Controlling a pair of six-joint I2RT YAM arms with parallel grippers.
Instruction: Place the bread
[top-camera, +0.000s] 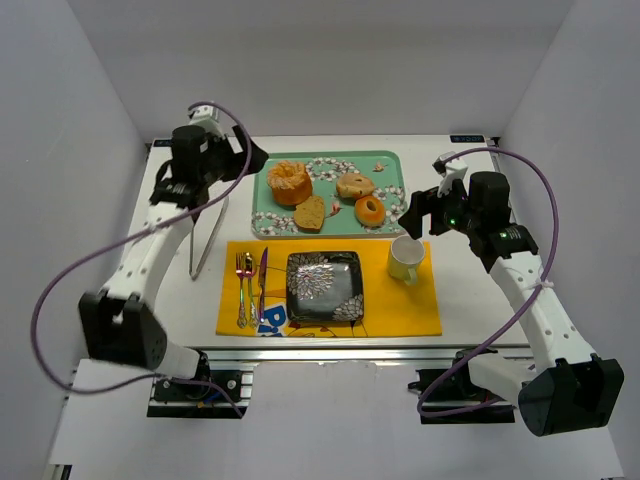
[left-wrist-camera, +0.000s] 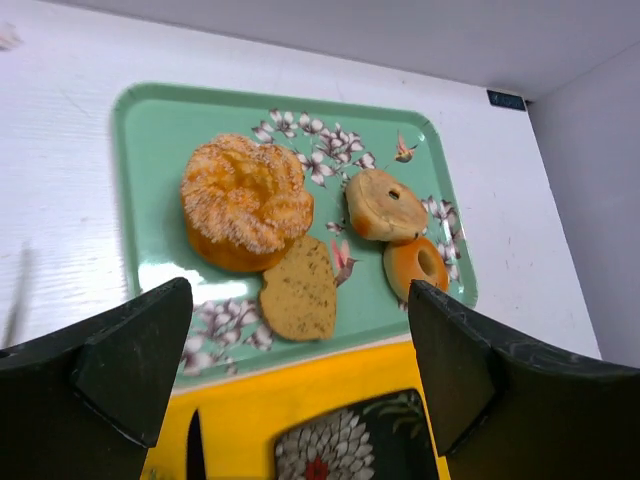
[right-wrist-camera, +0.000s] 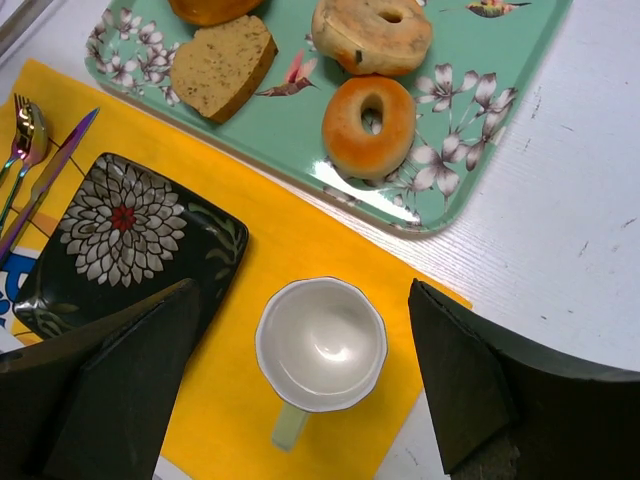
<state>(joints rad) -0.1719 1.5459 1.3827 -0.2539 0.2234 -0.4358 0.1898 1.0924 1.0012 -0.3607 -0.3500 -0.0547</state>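
A white bench (top-camera: 470, 300) is seen carrying a yellow placemat (top-camera: 400, 305), and a green flowered tray (left-wrist-camera: 150, 180) is set just behind it. The left end effector (left-wrist-camera: 300, 335) is held by the tray's left edge and the right end effector (right-wrist-camera: 305, 340) above the cup (right-wrist-camera: 320, 345). Both are spread wide, with nothing gripped. A black flowered plate (top-camera: 325, 287) is laid mid-placemat. The bread (top-camera: 289, 183) is kept on the tray: a sugared bun (left-wrist-camera: 245, 205), a heart-shaped slice (left-wrist-camera: 298, 290), a bagel (left-wrist-camera: 385, 205) and a glazed ring (left-wrist-camera: 418, 268). Cutlery (top-camera: 250, 285) is laid left of the plate.
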